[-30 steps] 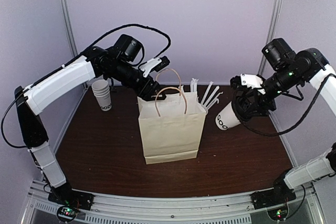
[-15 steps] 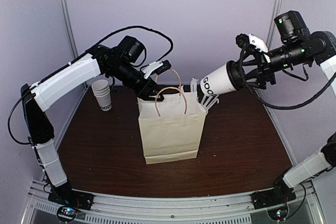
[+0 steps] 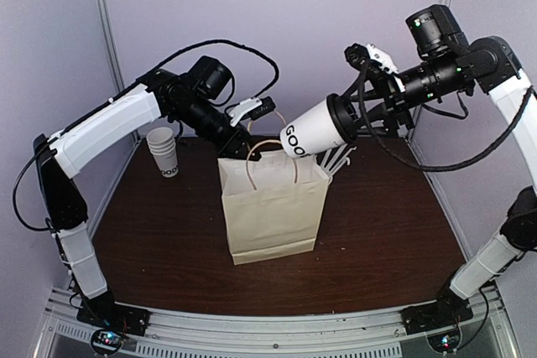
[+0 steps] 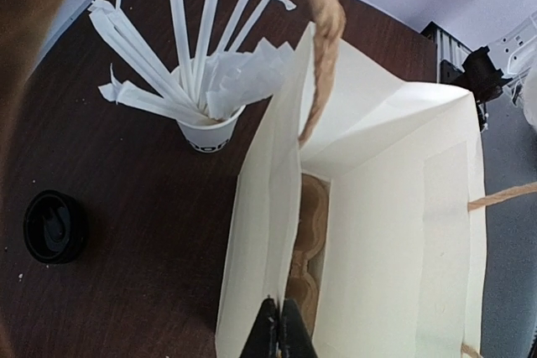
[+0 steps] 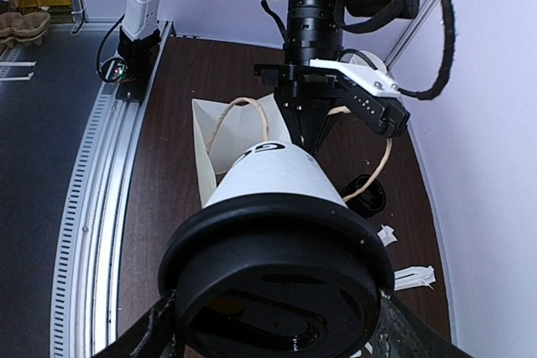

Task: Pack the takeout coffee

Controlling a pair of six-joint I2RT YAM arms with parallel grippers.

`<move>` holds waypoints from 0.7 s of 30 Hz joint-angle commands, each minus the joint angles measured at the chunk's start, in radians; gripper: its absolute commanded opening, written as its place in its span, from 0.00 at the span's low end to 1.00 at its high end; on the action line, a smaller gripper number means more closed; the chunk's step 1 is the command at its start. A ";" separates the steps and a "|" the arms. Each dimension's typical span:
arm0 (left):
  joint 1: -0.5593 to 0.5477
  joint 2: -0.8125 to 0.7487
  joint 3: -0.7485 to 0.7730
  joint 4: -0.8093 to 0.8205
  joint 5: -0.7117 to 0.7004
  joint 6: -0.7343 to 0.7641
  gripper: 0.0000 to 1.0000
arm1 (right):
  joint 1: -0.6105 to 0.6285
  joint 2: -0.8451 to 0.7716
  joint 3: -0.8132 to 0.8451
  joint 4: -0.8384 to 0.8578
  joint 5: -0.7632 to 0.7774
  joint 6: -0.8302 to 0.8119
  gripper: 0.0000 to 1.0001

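Note:
The takeout coffee (image 3: 312,128), a white cup with a black dome lid (image 5: 277,278), hangs tilted almost on its side above the right rear of the paper bag's mouth. Its lettered base points left toward the bag. My right gripper (image 3: 351,116) is shut on it at the lid end, and its fingers (image 5: 151,329) flank the lid in the right wrist view. The cream paper bag (image 3: 273,207) stands upright mid-table with its mouth spread wide (image 4: 394,207). My left gripper (image 4: 279,329) is shut on the bag's back rim and reaches it from the left rear (image 3: 245,148).
A stack of lidless white cups (image 3: 164,153) stands at the back left. A cup of white straws (image 4: 205,127) stands behind the bag, with a loose black lid (image 4: 52,225) on the table nearby. A brown cardboard insert (image 4: 309,224) lies in the bag's bottom.
My right arm swung the coffee up and leftward from the table's right side to above the bag. My left gripper closed on the bag's back rim.

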 commanded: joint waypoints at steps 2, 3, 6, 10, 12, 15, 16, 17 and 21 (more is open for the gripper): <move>-0.042 -0.099 -0.015 0.015 -0.054 -0.013 0.00 | 0.068 0.045 0.024 0.026 0.097 0.029 0.71; -0.054 -0.108 -0.015 0.014 -0.077 -0.015 0.00 | 0.076 0.051 0.026 0.029 0.099 0.031 0.71; -0.104 -0.130 -0.012 0.008 -0.164 -0.017 0.00 | 0.109 0.066 0.024 0.022 0.107 0.029 0.71; -0.173 -0.144 0.002 0.002 -0.323 -0.014 0.00 | 0.170 0.076 0.008 0.004 0.154 0.015 0.71; -0.201 -0.146 0.006 0.001 -0.391 -0.013 0.00 | 0.200 0.080 -0.003 -0.001 0.176 0.010 0.71; -0.223 -0.148 0.002 0.001 -0.439 -0.016 0.00 | 0.230 0.086 -0.006 -0.009 0.203 0.008 0.71; -0.229 -0.148 0.001 0.001 -0.457 -0.026 0.00 | 0.237 0.086 -0.006 -0.009 0.208 0.009 0.70; -0.237 -0.148 0.002 0.002 -0.466 -0.033 0.00 | 0.243 0.086 -0.006 -0.009 0.214 0.010 0.71; -0.271 -0.157 -0.009 0.001 -0.545 -0.065 0.00 | 0.283 0.090 -0.025 -0.013 0.268 -0.002 0.71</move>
